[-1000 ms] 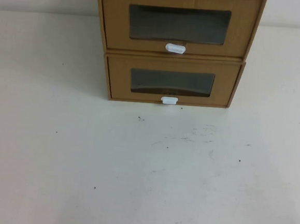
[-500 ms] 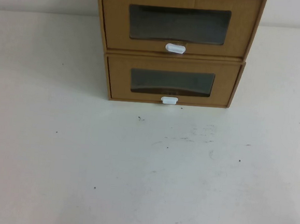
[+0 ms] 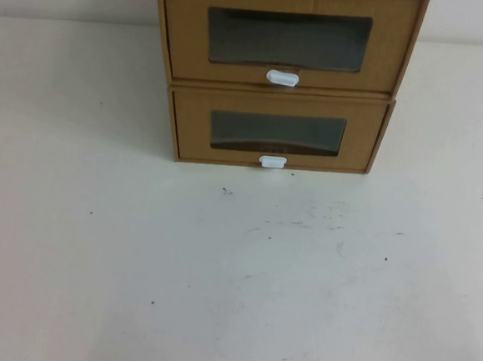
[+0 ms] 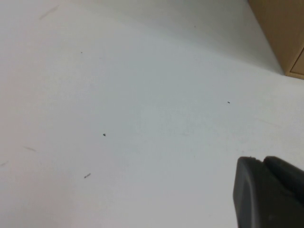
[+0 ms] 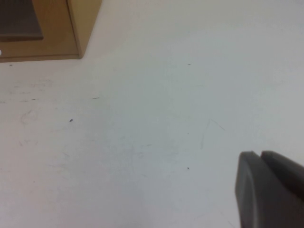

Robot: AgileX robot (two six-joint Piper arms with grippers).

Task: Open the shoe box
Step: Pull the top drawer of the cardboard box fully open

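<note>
Two brown cardboard shoe boxes stand stacked at the back of the table. The upper box (image 3: 288, 35) and the lower box (image 3: 277, 131) each have a dark window and a white pull tab, the upper tab (image 3: 282, 77) and the lower tab (image 3: 272, 161). Both fronts sit flush. Neither arm shows in the high view. My left gripper (image 4: 262, 160) hangs shut over bare table, with a box corner (image 4: 284, 33) far off. My right gripper (image 5: 260, 155) is shut too, empty, well away from the box corner (image 5: 57, 28).
The white table (image 3: 218, 271) stretches wide in front of the boxes, marked only by small dark specks and faint scuffs. A pale wall runs behind the boxes.
</note>
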